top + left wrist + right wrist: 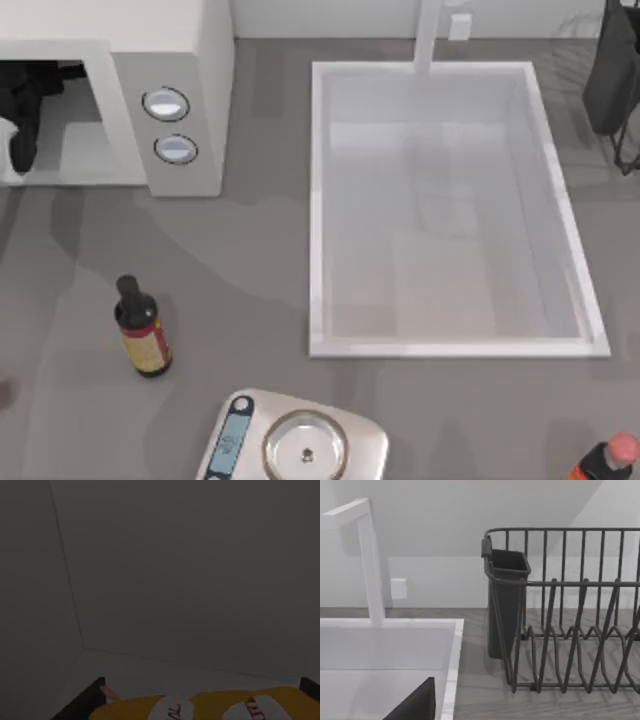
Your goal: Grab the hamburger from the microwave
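The white microwave (195, 60) stands at the back left, its two round dials (170, 125) on the side panel and its cavity open. My left arm reaches into that cavity, with the left gripper (22, 150) deep inside. In the dim left wrist view the hamburger (210, 707), orange-yellow with white patches, fills the gap between the two dark fingers (85, 705) of the left gripper (202, 690), and both fingers touch it. My right gripper (485, 715) is short of the dish rack, facing it from the front, with one dark finger (415, 705) showing far to one side.
A dark bottle (140, 335) with a yellow-red label stands on the counter in front of the microwave. The white sink (455, 348) takes up the middle right, with a faucet (430, 35) behind it. At the front edge are a kitchen scale (295, 440) and a red-capped bottle (605, 462). A dark dish rack (570, 630) stands at the back right.
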You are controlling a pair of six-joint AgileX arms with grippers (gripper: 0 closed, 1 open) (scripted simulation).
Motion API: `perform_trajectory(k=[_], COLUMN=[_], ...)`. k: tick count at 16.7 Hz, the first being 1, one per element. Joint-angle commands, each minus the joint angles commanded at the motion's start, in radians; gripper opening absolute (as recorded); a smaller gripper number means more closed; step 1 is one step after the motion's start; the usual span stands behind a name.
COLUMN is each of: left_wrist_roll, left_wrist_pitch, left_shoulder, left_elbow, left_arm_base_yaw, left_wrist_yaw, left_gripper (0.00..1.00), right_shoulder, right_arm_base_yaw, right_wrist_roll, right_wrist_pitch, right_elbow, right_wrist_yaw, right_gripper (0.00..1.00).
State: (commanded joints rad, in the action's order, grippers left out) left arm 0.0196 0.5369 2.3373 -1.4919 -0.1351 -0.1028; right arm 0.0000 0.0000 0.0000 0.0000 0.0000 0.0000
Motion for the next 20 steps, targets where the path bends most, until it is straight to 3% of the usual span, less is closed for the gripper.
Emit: perform_trajectory(k=[6,10,16,17,20], left_wrist_roll=[0.123,0.186,0.203,0.197,0.198], left_wrist_pitch=[-0.11,-0.167,-0.182,-0.162,-0.124], left_shoulder=[-0.494,-0.707,-0.756,-0.713,-0.677], left_elbow=[0.423,0.628,0.677,0.683,0.692], left_arm_base_yaw=[-0.307,-0.464,-0.507,-0.442,-0.448], left_wrist_yaw=[-0.282,-0.427,-0.467,-0.473,-0.474], left_gripper=[0.0,0.0,0.0,0.0,0.0], right_shoulder=[0.0,0.0,0.0,0.0,0.0], right_arm_base_yaw=[0.0,0.0,0.0,0.0,0.0], right_wrist_roll=[0.0,0.0,0.0,0.0,0.0], right_wrist_pitch=[0.0,0.0,0.0,0.0,0.0], right_elbow=[0.0,0.0,0.0,0.0,0.0], right_wrist_yaw=[0.0,0.0,0.0,0.0,0.0], right_gripper=[1.0,1.0,1.0,1.0,1.0])
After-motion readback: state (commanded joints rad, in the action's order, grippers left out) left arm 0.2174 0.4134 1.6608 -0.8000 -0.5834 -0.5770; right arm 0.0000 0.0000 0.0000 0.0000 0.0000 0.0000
